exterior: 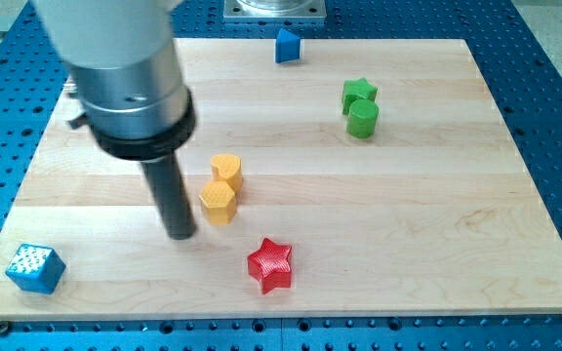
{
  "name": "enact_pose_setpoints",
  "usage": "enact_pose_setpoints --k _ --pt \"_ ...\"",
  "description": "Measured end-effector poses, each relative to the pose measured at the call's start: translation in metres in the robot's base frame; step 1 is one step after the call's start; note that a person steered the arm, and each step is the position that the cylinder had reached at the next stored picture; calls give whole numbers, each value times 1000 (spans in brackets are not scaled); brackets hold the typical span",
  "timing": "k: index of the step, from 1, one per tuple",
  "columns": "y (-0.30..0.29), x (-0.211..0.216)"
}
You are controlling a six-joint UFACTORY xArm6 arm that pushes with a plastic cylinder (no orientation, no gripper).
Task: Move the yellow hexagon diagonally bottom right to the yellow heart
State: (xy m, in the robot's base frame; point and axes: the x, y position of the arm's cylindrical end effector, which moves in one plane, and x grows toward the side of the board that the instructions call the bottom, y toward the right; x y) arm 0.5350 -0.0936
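The tool is a bare rod with nothing to open; my tip (pixel 180 234) is moving just left of the yellow hexagon (pixel 219 202) at mid-frame — touching the yellow heart (pixel 226 170) above it.

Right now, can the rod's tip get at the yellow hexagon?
Probably yes. My tip is just to the view's left of the yellow hexagon, with bare board between them. The yellow heart touches the hexagon's upper side, not the near side.

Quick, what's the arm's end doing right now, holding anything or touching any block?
No gripper: my tip holds nothing.
It is moving low over the board just to the view's left of the yellow hexagon, with a narrow gap; contact cannot be told.
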Motion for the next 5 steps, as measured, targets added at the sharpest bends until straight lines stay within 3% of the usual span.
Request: enact_pose_setpoints --k 3,4,5 --pt "10 -6" --pt "48 -6" --pt "136 -4"
